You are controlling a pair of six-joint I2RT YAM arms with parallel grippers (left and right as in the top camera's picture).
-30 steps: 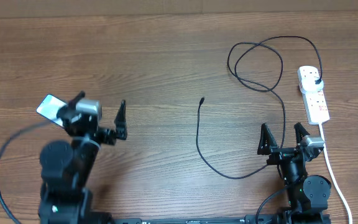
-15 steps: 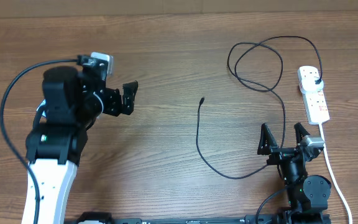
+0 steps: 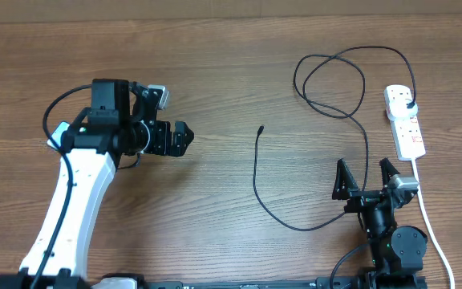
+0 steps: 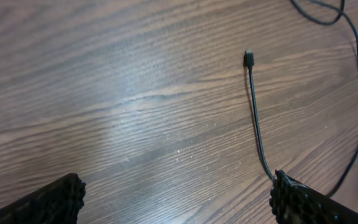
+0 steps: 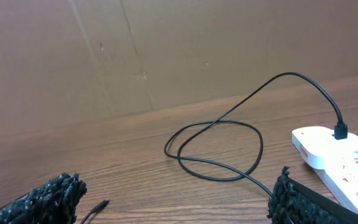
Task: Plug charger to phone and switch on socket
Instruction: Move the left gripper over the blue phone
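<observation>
Logged a shift of the left arm since a second ago: then held higher and farther from the socket (image 3: pixel 403 124), now lowered over the left side of the worktop (image 3: pixel 215 64). Brought the left end effector (image 3: pixel 180 138) nearer the socket, though still well short of it. Fingers spread wide, gripping nothing. Confirmed from the wrist camera: left end effector (image 4: pixel 176 202) agape over bare wood and a run of cable. No change logged for the right arm. Found the right end effector (image 3: pixel 366 178) parked just below and left of the socket, fingers apart, empty. Same reading from its wrist camera, right end effector (image 5: pixel 173 202) wide open.

Placed the socket along the right side of the worktop, white with red markings, thick white cord (image 3: pixel 427 209) trailing down from its near end. Traced the charger (image 3: pixel 257 172) from its black plug (image 3: pixel 410 105), seated in the socket's far outlet, through loops left of the socket, down past the right end effector and back up. Found the connector tip (image 3: pixel 261 128) loose on the wood, well left of the socket, between it and the left end effector, touching neither. Spotted the phone (image 3: pixel 53 142) farthest from the socket, mostly hidden under the left arm, only a pale-blue sliver showing.
</observation>
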